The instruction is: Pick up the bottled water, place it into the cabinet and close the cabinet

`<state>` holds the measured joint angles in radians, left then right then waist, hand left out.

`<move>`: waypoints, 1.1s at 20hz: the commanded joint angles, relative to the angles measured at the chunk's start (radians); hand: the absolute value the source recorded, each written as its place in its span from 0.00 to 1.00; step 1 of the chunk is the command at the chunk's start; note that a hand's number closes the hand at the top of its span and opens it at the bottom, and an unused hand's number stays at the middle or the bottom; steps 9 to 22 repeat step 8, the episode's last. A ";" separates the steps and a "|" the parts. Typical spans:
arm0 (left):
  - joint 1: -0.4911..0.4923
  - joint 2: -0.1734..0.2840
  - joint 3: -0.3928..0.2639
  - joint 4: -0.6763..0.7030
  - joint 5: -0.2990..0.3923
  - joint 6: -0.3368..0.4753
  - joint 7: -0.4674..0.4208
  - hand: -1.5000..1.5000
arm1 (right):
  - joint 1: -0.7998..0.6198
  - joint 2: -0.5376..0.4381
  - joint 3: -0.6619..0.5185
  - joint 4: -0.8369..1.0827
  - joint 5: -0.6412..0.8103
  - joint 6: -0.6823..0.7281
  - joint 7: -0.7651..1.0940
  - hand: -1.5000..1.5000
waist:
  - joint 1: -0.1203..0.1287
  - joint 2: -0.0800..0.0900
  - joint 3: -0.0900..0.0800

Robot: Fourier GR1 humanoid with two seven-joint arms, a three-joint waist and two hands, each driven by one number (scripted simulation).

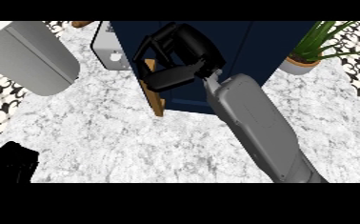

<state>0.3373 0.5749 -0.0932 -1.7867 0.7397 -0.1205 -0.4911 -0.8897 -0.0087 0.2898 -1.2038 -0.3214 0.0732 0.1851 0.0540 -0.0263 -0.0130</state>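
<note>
A: Status, left to right? Left robot hand (17, 163) sits low at the edge, dark, fingers unreadable.

B: Cabinet door (156, 92) stands ajar just left of the right robot hand (175, 58), whose fingers curl at the navy cabinet (246, 51) opening. Bottled water: not visible; whether held or inside, cannot tell.

A: Procedure?

B: Clear the opening, then push the door's edge flush. Plant (313, 51) stays well right.

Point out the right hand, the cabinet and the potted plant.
right hand (175, 58): head view, on the back of the curled black hand.
cabinet (264, 39): head view, on its dark blue top.
potted plant (299, 66): head view, on the pot's wall.
</note>
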 commanded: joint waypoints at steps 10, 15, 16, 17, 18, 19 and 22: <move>-0.038 -0.017 -0.010 -0.005 -0.010 0.015 0.020 1.00 | -0.062 -0.135 -0.148 0.218 -0.005 0.039 -0.060 1.00 | -0.023 0.047 0.012; -0.038 -0.017 -0.010 -0.005 -0.010 0.015 0.020 1.00 | -0.062 -0.135 -0.148 0.218 -0.005 0.039 -0.060 1.00 | -0.023 0.047 0.012; -0.038 -0.017 -0.010 -0.005 -0.010 0.015 0.020 1.00 | -0.062 -0.135 -0.148 0.218 -0.005 0.039 -0.060 1.00 | -0.023 0.047 0.012; -0.038 -0.017 -0.010 -0.005 -0.010 0.015 0.020 1.00 | -0.062 -0.135 -0.148 0.218 -0.005 0.039 -0.060 1.00 | -0.023 0.047 0.012; -0.038 -0.017 -0.010 -0.005 -0.010 0.015 0.020 1.00 | -0.062 -0.135 -0.148 0.218 -0.005 0.039 -0.060 1.00 | -0.023 0.047 0.012; -0.038 -0.017 -0.010 -0.005 -0.010 0.015 0.020 1.00 | -0.062 -0.135 -0.148 0.218 -0.005 0.039 -0.060 1.00 | -0.023 0.047 0.012; -0.038 -0.017 -0.010 -0.005 -0.010 0.015 0.020 1.00 | -0.062 -0.135 -0.148 0.218 -0.005 0.039 -0.060 1.00 | -0.023 0.047 0.012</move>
